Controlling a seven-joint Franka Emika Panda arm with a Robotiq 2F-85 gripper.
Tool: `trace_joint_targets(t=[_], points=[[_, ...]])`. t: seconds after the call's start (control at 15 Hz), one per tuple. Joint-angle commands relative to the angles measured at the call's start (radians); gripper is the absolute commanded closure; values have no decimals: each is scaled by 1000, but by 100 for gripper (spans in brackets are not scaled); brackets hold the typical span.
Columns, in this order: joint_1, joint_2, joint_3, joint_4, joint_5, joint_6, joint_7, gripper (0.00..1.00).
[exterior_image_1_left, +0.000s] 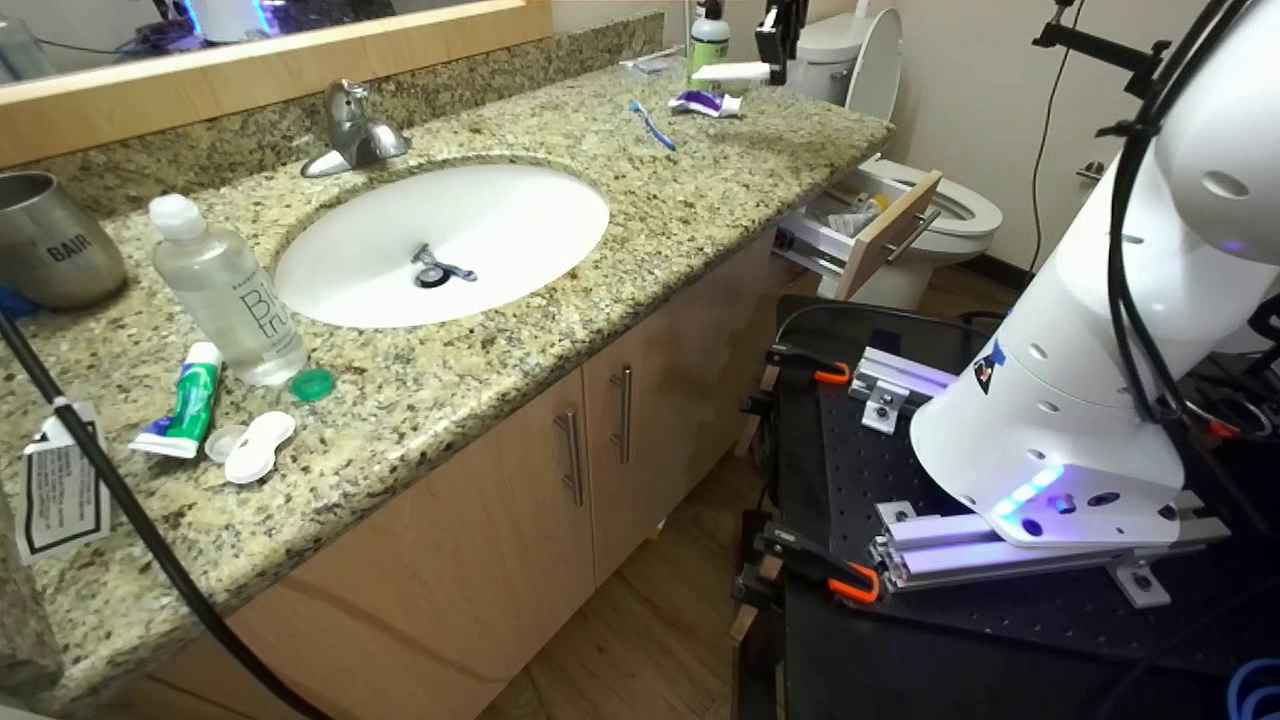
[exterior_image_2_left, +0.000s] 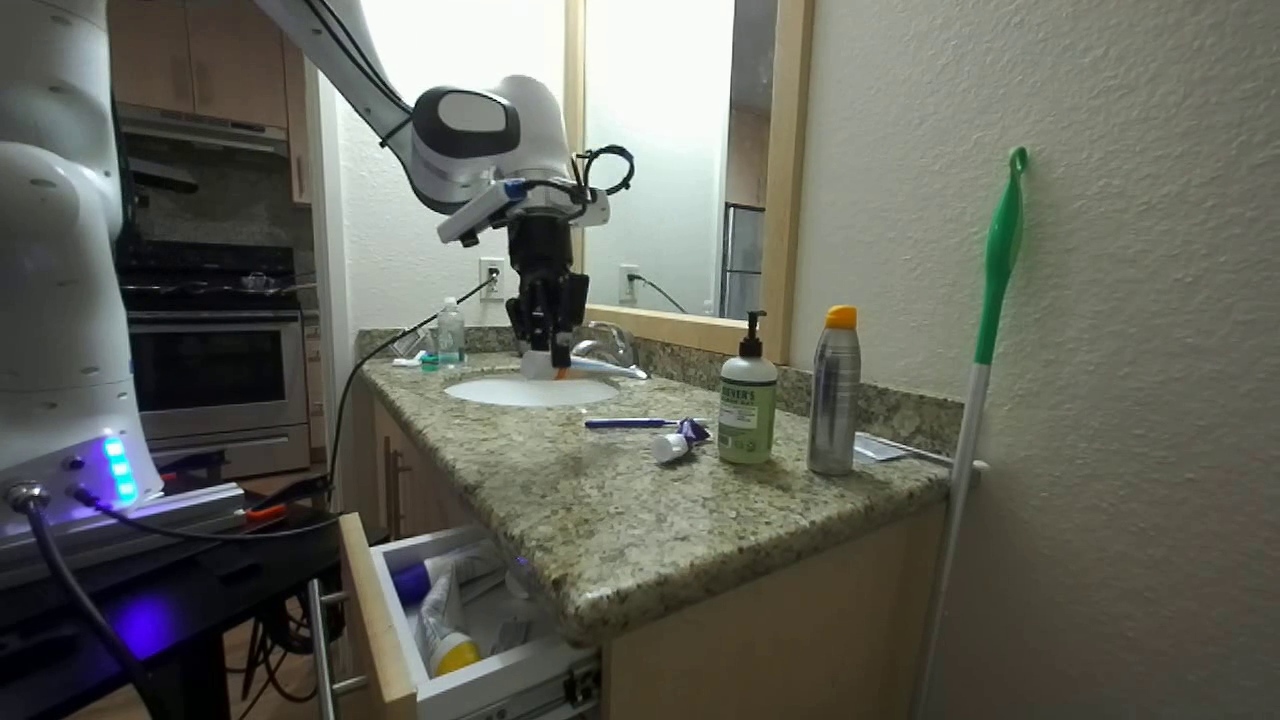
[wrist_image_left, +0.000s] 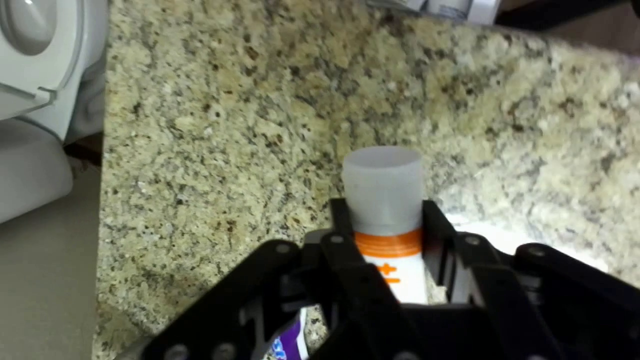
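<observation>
My gripper (wrist_image_left: 384, 215) is shut on a white tube (wrist_image_left: 400, 275) with a translucent cap (wrist_image_left: 384, 187) and an orange ring below the cap. Its two fingers press on either side near the cap and the ring. In an exterior view the cap (exterior_image_2_left: 537, 365) pokes out under the fingers, and the white body (exterior_image_2_left: 605, 368) extends to the side. A purple and white tube (wrist_image_left: 291, 340) lies on the counter, partly hidden behind the gripper. Near it is a blue toothbrush (exterior_image_1_left: 655, 128). How high the held tube is above the counter, I cannot tell.
The granite counter (exterior_image_1_left: 500, 350) has a sink (exterior_image_1_left: 560, 220) with a razor (exterior_image_1_left: 445, 268) inside. A soap bottle (exterior_image_2_left: 748, 405) and spray can (exterior_image_2_left: 835, 400) stand upright. An open drawer (exterior_image_2_left: 375, 620) juts out below. A clear bottle (exterior_image_1_left: 225, 290) and green tube (exterior_image_1_left: 192, 405) are at the opposite end.
</observation>
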Motion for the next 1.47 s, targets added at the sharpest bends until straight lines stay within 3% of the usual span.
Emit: trace_joint_targets(t=[0.0, 0.27, 0.47, 0.53, 0.8, 0.87, 1.4], points=[[-34, -225, -41, -154, -221, 61, -90, 88], [-33, -297, -93, -162, -292, 58, -207, 88], [-19, -286, -106, -139, -264, 39, -189, 88], [-19, -289, -110, -138, -263, 38, -191, 63], [-14, -286, -110, -138, -263, 37, -189, 63], [-23, -274, -101, -145, -321, 48, -186, 88], [-28, 13, -206, -116, -450, 170, -475, 88]])
